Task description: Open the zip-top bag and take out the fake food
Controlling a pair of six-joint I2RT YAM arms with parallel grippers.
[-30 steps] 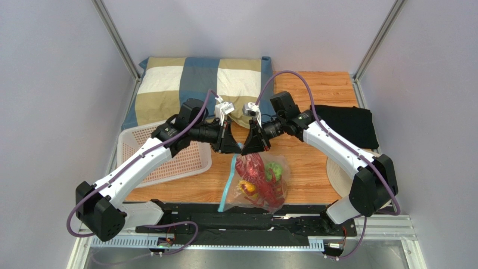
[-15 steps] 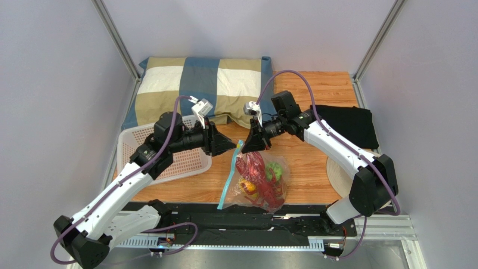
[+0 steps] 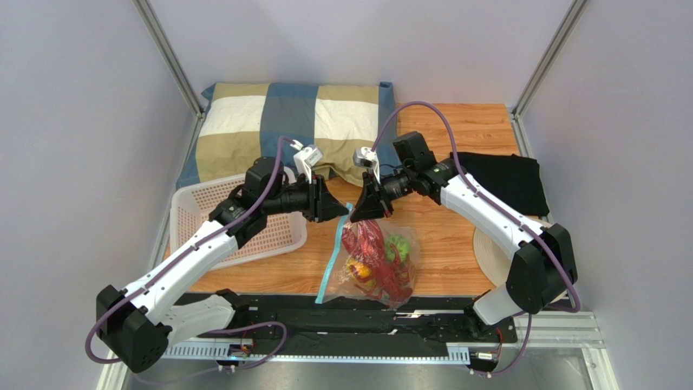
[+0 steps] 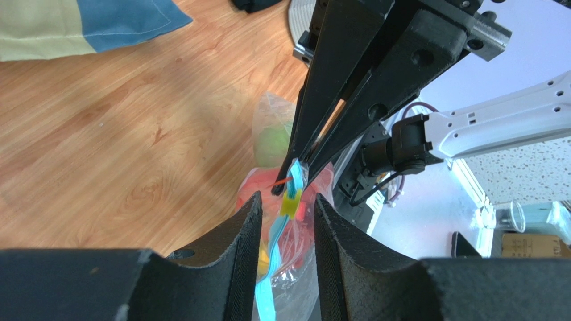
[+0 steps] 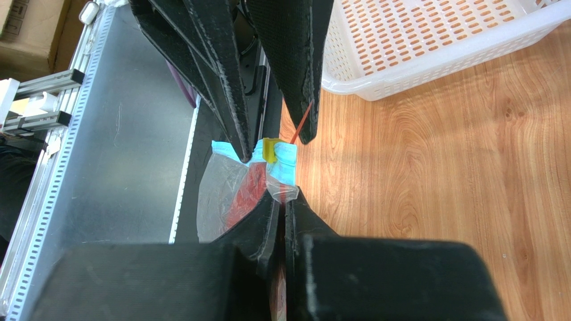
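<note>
The clear zip-top bag (image 3: 378,264) hangs over the wooden table with its light blue zipper strip (image 3: 333,256) trailing down its left edge. Inside I see a red lobster (image 3: 372,253), a green leafy ball (image 3: 398,247) and a yellow-orange mango (image 3: 358,273). My right gripper (image 3: 364,213) is shut on the bag's top corner (image 5: 285,190). My left gripper (image 3: 341,210) is open. Its fingers (image 4: 234,234) stand on either side of the blue strip and its yellow slider (image 4: 290,202), not touching them. The slider also shows in the right wrist view (image 5: 270,148).
A white perforated basket (image 3: 244,231) sits at the left under my left arm. A checked pillow (image 3: 293,122) lies at the back, a black cloth (image 3: 500,180) at the back right, and a pale round mat (image 3: 486,253) at the right edge.
My left gripper drew back to the left, then came in again to the bag's top corner. The top of the blue strip has stayed about where it was. The right arm has held still.
</note>
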